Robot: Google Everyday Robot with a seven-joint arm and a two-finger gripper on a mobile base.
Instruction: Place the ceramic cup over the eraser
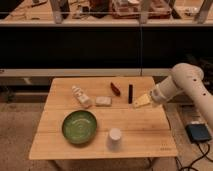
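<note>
end effector (142,101) hovers over the counter (146,131)
fingers apart, nothing held, just beside the eraser (130,93); cup (115,138) stands well apart at the front edge.

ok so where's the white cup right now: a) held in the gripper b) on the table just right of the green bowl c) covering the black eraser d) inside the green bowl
B: the cup stands alone near the table's front edge, just right of the green bowl. The gripper is open and empty at the right side, beside the uncovered eraser.
</note>
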